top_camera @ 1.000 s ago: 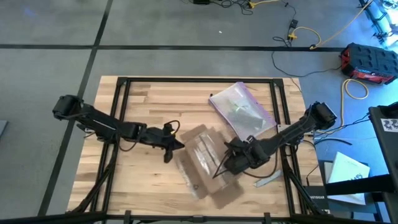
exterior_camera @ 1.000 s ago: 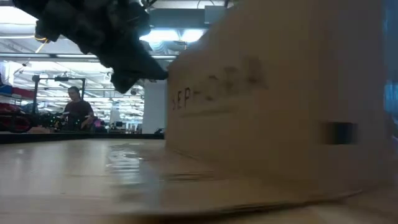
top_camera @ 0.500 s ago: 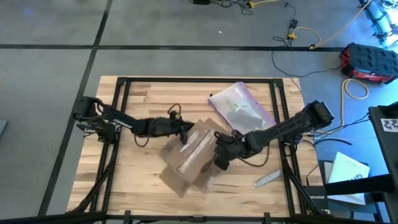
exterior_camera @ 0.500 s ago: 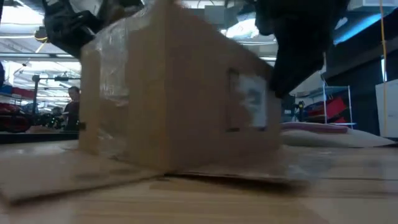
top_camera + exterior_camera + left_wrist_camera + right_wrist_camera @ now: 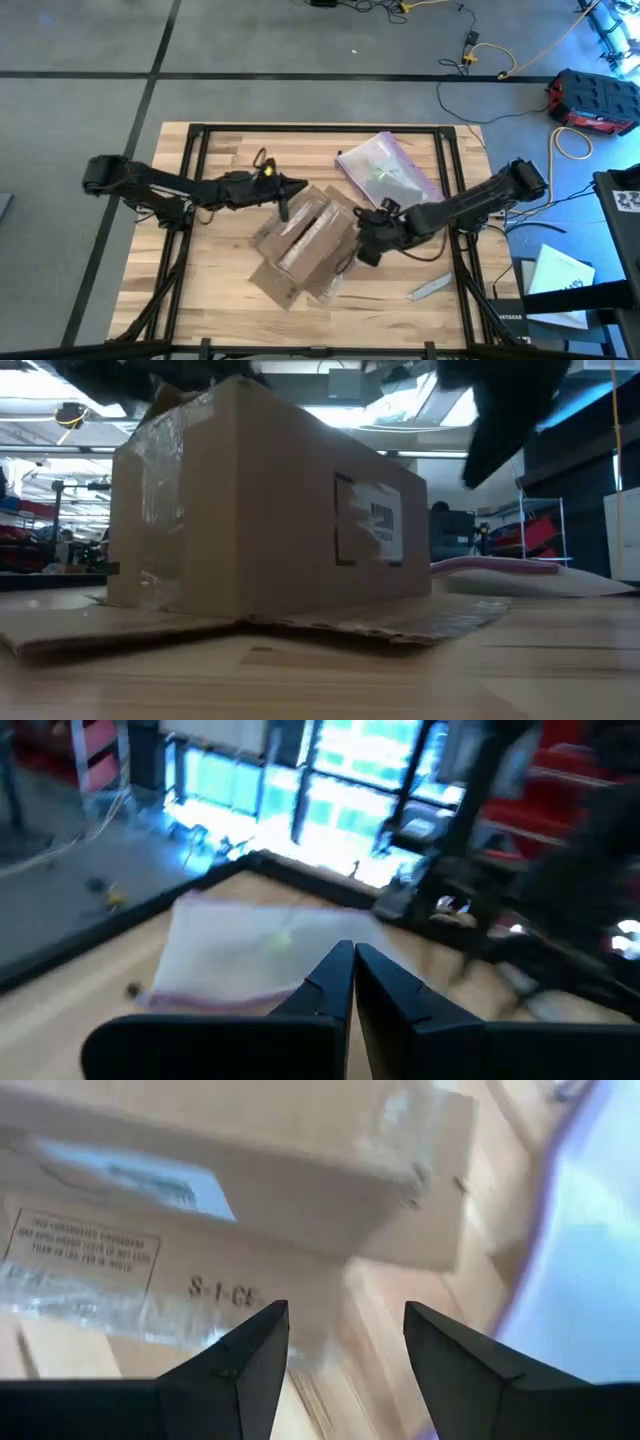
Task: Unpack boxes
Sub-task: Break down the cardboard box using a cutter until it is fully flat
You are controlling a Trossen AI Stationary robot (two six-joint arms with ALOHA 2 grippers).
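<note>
A brown cardboard box (image 5: 300, 245) stands mid-table on its spread flaps (image 5: 300, 628). A pale label (image 5: 376, 530) is on the side facing the near edge, and clear tape covers the box's left end. My left gripper (image 5: 297, 189) is shut and level, just beyond the box's far left corner; in its wrist view the shut fingertips (image 5: 353, 968) point toward the plastic bag. My right gripper (image 5: 364, 243) is open and slants down at the box's right end. Its fingers (image 5: 250, 1355) stand over a printed flap (image 5: 85, 1255).
A clear plastic bag with a purple edge (image 5: 390, 173) lies at the far right, close behind the box. A small grey knife-like tool (image 5: 430, 290) lies near the right front. A black frame (image 5: 195, 160) runs along the table's edges. The left front of the tabletop is bare wood.
The box has turned about on the table and shifted toward the left and far side. It now stands on its spread flaps with the label facing the near edge. My left gripper has risen, gone toward the far edge and tipped up to level. My right gripper has drawn up and back from the box.
</note>
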